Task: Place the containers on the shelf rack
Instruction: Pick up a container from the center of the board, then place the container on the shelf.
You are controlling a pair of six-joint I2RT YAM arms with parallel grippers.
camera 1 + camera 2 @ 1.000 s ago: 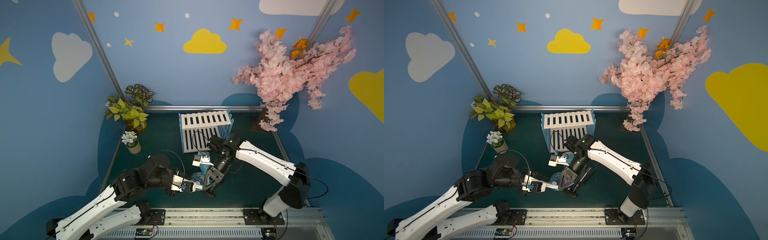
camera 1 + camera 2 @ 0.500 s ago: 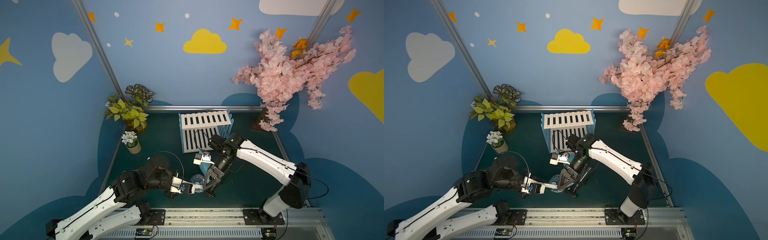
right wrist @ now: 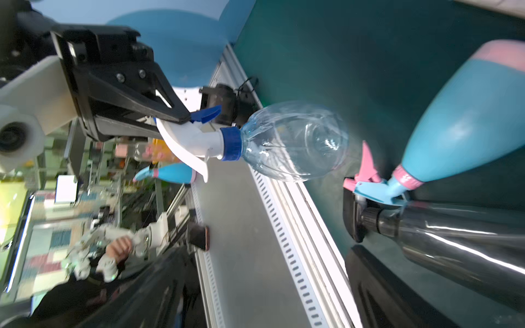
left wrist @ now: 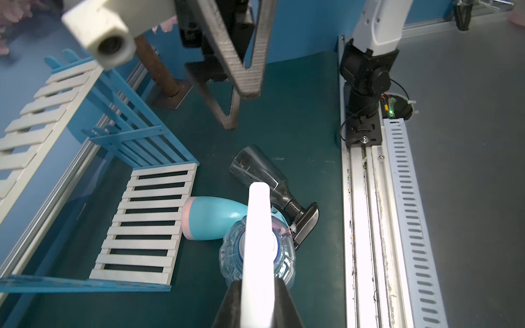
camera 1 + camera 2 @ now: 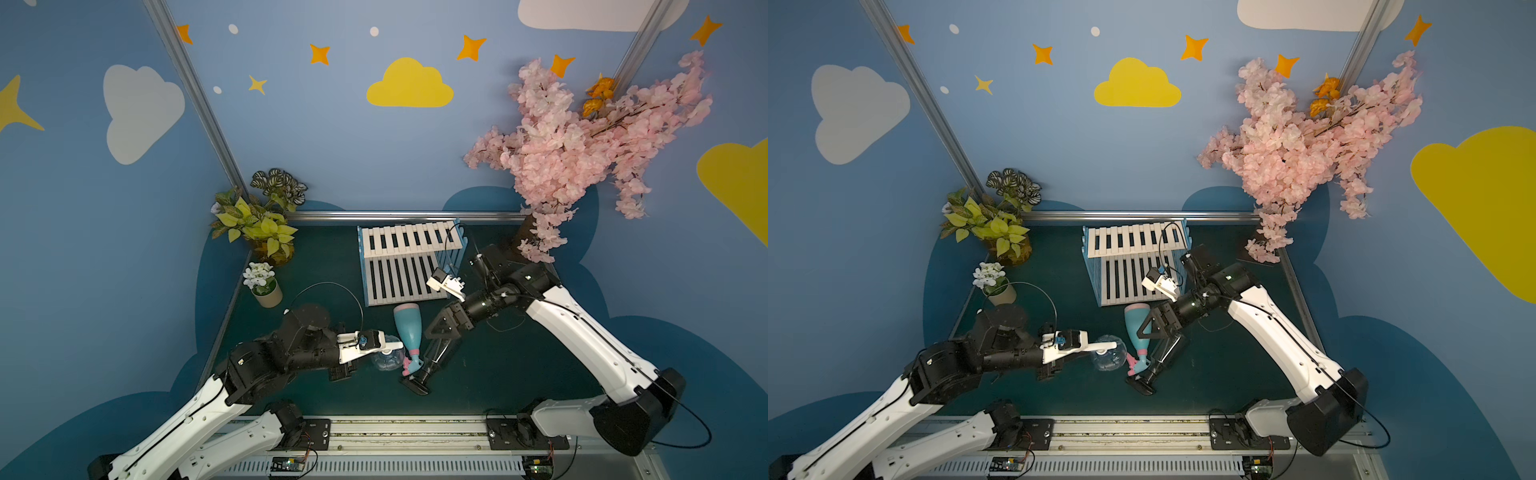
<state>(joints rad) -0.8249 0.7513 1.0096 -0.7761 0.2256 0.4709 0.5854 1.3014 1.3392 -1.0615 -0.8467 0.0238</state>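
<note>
One pink blossom tree (image 5: 582,145) is towering over the far right corner. Two arms are reaching in from the front rail (image 5: 415,428): the left arm (image 5: 199,415) and the right arm (image 5: 582,340). One shelf rack (image 5: 399,274), with two stepped tiers, is standing at the back of the green mat (image 5: 324,257). Two leafy plants (image 5: 257,224) are filling the far left corner, with one small white-flowered pot (image 5: 262,286) sitting just in front of them.

Three spray bottles are sitting off the rack, in front of its lower tier. The teal bottle (image 5: 408,332) is lying on its side, its base just beside the lower shelf's front edge and its pink-trimmed sprayer pointing toward the front rail. The dark bottle (image 5: 438,353) is lying beside it on the right arm's side, and their sprayer heads are touching. The clear bottle (image 3: 292,142) is hanging upright on the teal bottle's other side; whether its base is touching the mat cannot be told.

The left gripper (image 4: 257,298) is clenching the clear bottle's white sprayer head. The right gripper (image 4: 240,109) is hovering released and empty above the dark bottle.

A second ago the right gripper was clenched low among the bottles. It is now spreading wide and pulling back toward the rack, uncovering the teal bottle. The left gripper, slightly parted then, is now pinching tight.
</note>
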